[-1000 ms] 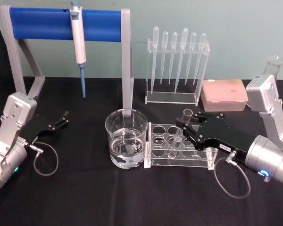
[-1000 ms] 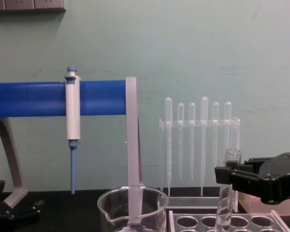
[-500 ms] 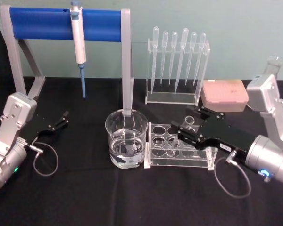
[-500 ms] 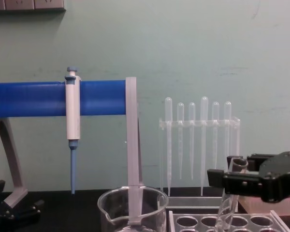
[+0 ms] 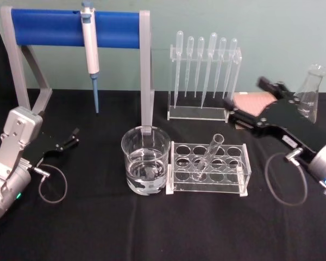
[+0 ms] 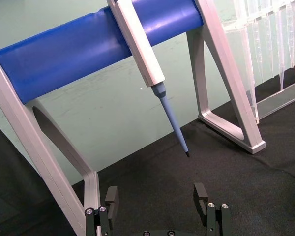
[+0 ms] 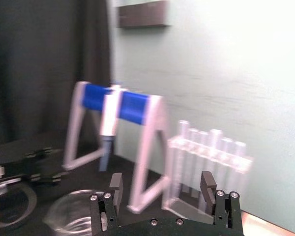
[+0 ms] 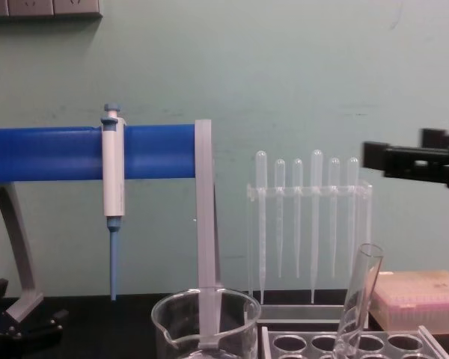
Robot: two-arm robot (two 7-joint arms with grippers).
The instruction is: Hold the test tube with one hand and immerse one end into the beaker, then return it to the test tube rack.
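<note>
right claw (image 5: pixel 252 103) hangs raised above the right part of the tabletop (image 5: pixel 98 228), toward its back edge, released, its two flat jaws spread apart with nothing between them. test tube (image 5: pixel 209 156) stands free in the clear rack (image 5: pixel 209 168), tilted so its flared rim leans toward the tabletop's right edge, its round bottom down in a middle hole of the rack. just beside the rack's left end sits the beaker (image 5: pixel 145 159), holding some clear liquid. left claw (image 5: pixel 73 137) rests low near the tabletop's left edge, released as well, jaws apart and holding nothing, with the blue stand (image 6: pixel 93 46) and its hanging pipettor (image 6: pixel 142 54) behind it.
</note>
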